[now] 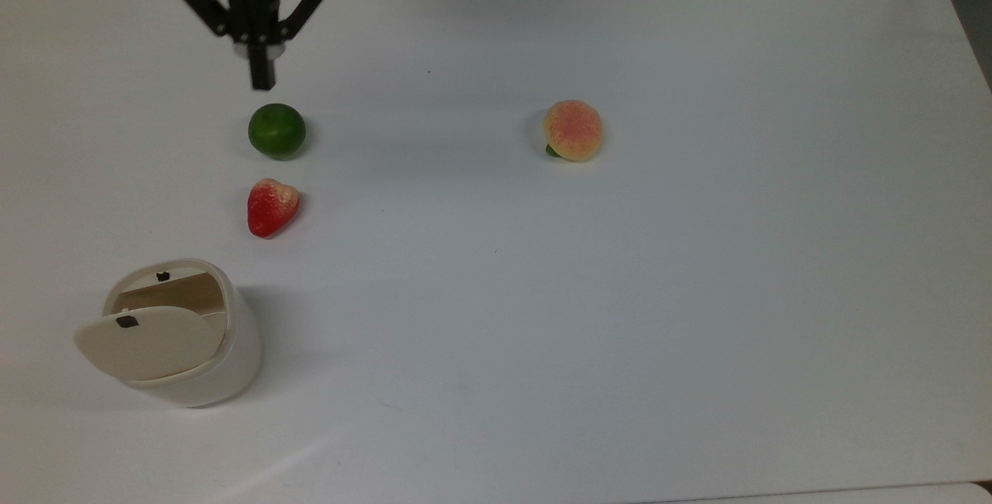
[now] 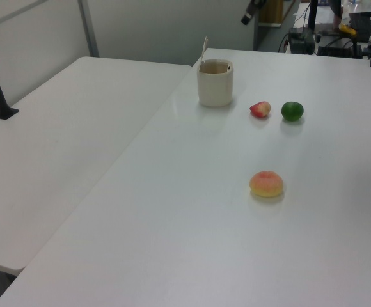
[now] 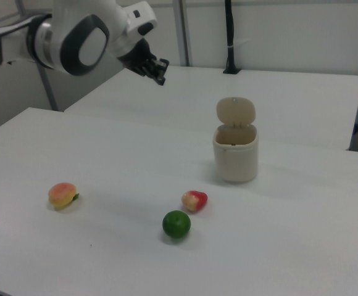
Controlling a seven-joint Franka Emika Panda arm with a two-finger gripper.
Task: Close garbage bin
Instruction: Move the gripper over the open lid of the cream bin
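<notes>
garbage bin (image 1: 186,349), no legible writing

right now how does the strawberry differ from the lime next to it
The strawberry is red with a pale top; the lime is dark green all over. The strawberry is heart-shaped and tapers to a point, while the lime is round. In the top view the strawberry lies nearer the garbage bin, the lime nearer the gripper. Both rest on the white table, apart from each other.

A cream-white bin (image 1: 186,341) with a small black latch on its lid is seen on the white counter (image 1: 620,295). A dark green lime (image 1: 277,130), a red strawberry (image 1: 271,207) paling at the top, and a yellow-orange peach (image 1: 573,129) speckled pink are shown. The pincer (image 1: 263,82) is black.
</notes>
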